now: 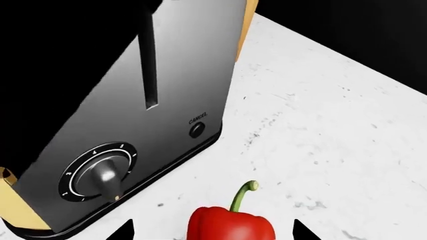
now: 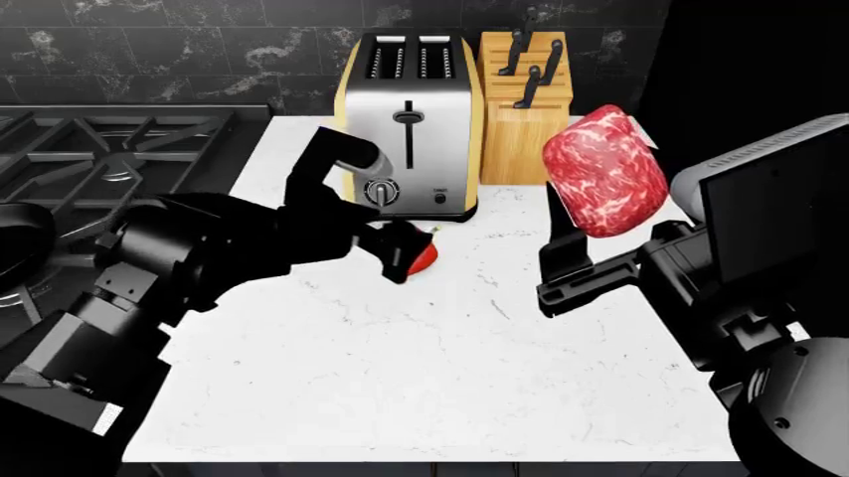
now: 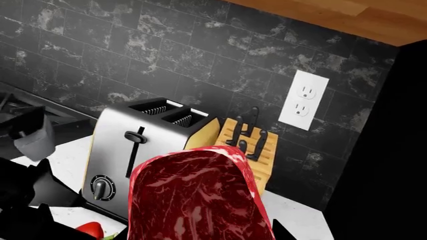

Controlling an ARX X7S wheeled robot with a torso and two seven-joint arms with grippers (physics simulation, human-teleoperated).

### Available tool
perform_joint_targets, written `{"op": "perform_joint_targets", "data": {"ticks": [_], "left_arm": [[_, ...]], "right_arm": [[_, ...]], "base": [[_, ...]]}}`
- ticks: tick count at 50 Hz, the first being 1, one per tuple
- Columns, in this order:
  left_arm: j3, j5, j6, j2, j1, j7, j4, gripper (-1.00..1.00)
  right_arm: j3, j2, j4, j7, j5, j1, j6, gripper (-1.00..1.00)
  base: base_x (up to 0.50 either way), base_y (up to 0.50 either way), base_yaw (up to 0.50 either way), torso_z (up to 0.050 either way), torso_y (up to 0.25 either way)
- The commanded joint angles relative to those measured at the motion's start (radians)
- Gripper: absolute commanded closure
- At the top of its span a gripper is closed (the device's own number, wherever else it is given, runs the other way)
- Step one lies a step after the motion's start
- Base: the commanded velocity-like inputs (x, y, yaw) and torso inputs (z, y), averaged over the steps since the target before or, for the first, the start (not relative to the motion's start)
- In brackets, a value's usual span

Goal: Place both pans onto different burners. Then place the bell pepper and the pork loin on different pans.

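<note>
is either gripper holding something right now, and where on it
The right gripper holds the pork loin by its lower end. The left gripper brackets the bell pepper; grip unclear.

On the counter [image 2: 438, 348], the toaster [image 2: 409, 124] stands at the back with the knife block [image 2: 522, 109] just to its right. The pepper [image 2: 422, 256] lies in front of the toaster. The stove [image 2: 106, 149] sits left of the counter. The pork loin [image 2: 605, 171] is raised above the counter's right side.

- Even, bright light is falling on the white worktop [image 2: 438, 358], with only faint shadows showing.
- The steel toaster [image 1: 167, 85] is catching a soft sheen.
- Backgrounds are staying near-black; all renders are looking sharp, without blur.
</note>
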Motion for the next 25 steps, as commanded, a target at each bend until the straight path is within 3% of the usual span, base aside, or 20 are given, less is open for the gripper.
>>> {"op": "perform_joint_targets", "data": {"ticks": [1, 25], "left_arm": [[0.019, 0.026, 0.026, 0.031, -0.009, 0.025, -0.073, -1.00], [0.065, 0.060, 0.061, 0.091, 0.004, 0.106, -0.223, -1.00]], "right_arm": [[0.029, 0.000, -0.004, -0.008, -0.053, 0.017, 0.007, 1.00], [0.026, -0.003, -0.005, -0.009, -0.051, 0.021, 0.007, 1.00]], "base": [[0.00, 0.00, 0.00, 0.000, 0.000], [0.00, 0.00, 0.00, 0.000, 0.001]]}}
